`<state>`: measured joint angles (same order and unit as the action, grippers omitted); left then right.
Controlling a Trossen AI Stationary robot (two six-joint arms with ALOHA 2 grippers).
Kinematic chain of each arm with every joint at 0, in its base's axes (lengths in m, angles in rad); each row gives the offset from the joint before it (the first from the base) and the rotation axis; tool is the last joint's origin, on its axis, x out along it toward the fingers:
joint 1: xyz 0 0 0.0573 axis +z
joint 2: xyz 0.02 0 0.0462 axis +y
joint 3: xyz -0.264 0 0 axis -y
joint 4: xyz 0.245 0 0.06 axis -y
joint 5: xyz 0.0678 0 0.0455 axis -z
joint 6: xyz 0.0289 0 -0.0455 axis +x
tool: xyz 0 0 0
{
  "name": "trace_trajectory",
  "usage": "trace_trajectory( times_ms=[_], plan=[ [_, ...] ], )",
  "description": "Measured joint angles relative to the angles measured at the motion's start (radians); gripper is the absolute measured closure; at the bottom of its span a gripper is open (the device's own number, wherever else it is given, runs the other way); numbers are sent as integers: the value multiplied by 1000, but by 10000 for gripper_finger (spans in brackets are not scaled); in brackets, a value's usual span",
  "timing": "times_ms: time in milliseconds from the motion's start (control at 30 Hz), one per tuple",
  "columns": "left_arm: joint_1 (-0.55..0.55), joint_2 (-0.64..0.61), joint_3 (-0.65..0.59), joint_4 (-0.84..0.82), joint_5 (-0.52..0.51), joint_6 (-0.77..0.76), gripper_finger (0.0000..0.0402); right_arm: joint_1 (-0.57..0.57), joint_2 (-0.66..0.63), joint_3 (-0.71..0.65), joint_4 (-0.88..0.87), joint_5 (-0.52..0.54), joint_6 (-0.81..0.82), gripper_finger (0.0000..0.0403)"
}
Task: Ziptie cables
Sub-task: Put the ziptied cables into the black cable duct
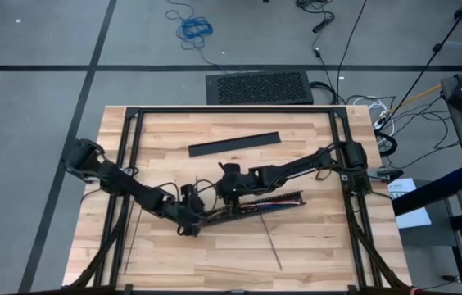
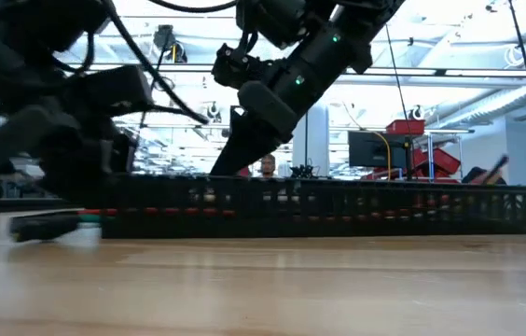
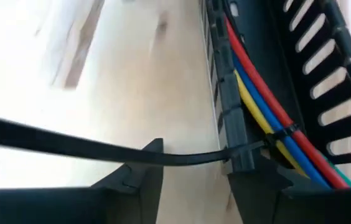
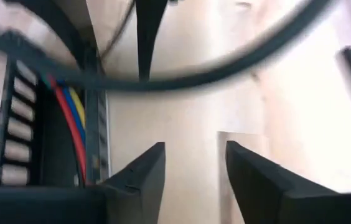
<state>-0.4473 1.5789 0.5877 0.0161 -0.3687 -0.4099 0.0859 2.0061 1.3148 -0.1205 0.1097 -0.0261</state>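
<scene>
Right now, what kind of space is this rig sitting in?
Probably a robotics lab or workshop. The low view shows monitors and red equipment under strip lighting; the high view shows cords across a grey floor around the wooden table.

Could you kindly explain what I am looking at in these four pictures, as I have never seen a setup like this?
Two dark robot arms work at a wooden table. One picture looks down from above, one level across the tabletop, and two from the arms' wrists. The left gripper and right gripper meet at a black slotted channel holding the cables, coloured wires. A thin black ziptie wraps them, its tail passing between the left gripper's open fingers. The right gripper, open, holds nothing. A black cover strip lies apart.
</scene>
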Motion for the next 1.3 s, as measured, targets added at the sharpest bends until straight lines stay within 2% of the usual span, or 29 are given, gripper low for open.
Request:
trace_trajectory(
  times_ms=[133, 333, 500, 600, 700, 833, 1033, 1167, 1300],
  plan=[
    [0, -97, -1, -72, -2, 0, 222, 4, -2, 0, -20, 25, -12, 231],
    [34, -195, 1, -97, -77, 52, 221, 51, -63, 0, -40, 48, -16, 245],
    [60, -283, 2, -192, -145, 49, 222, 96, -139, 0, -132, 247, -39, 251],
    [70, -352, 2, -306, -194, -30, 222, 101, -181, 0, -234, 328, -18, 252],
    [63, -420, 2, -352, -189, -144, 222, 110, -225, -1, -393, 406, 63, 252],
    [-18, -465, 2, -199, -144, -170, 222, 170, -297, -60, -503, 499, 172, 256],
    [-167, -394, 3, 271, -135, 184, 222, 268, -452, -241, -518, 581, 364, 286],
    [-174, -298, 4, 553, -139, 320, 222, 301, -554, -418, -473, 550, 531, 303],
    [-102, -134, 22, 715, -102, 324, 222, 324, -606, -584, -367, 477, 650, 312]
  ],
)
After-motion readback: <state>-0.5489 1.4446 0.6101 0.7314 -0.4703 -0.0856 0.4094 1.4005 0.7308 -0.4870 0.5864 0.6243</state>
